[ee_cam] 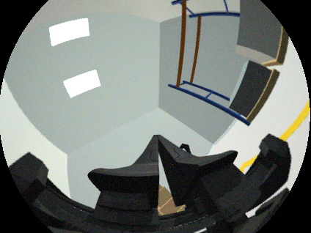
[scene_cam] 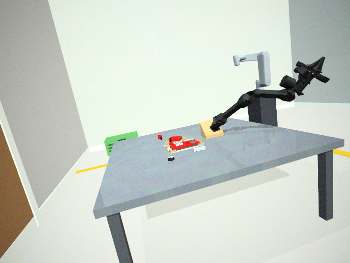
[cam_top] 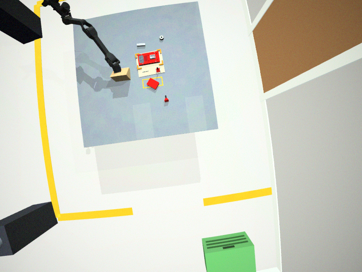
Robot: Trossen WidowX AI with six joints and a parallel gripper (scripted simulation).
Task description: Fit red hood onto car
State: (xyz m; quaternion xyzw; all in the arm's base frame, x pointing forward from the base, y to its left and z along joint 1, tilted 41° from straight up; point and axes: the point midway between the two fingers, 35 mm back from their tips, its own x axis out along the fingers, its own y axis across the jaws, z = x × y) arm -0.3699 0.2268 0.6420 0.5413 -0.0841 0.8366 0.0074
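The red hood (cam_top: 153,83) (scene_cam: 176,138) lies on the table, turned at an angle across a yellow outline (cam_top: 142,83). The red chassis (cam_top: 149,61) (scene_cam: 188,144) sits in the cream jig (cam_top: 150,73), with the pale engine block (cam_top: 152,56) (scene_cam: 178,143) on its deck. The pegs and the hood's corner holes are too small to make out. My gripper (ee_cam: 156,137) is shut and empty, its fingertips together. It is raised far from the hood and chassis, beyond the table edge on the arm's base side, pointing away from them.
A small red part (cam_top: 157,70) stands on the jig; a similar one (cam_top: 166,99) (scene_cam: 159,137) is on the table beyond the hood. A white block (cam_top: 140,44) (scene_cam: 199,149) and a wheel (cam_top: 161,37) (scene_cam: 171,158) lie on the chassis's other side. The arm stands on a wooden block (cam_top: 123,76) (scene_cam: 207,132).
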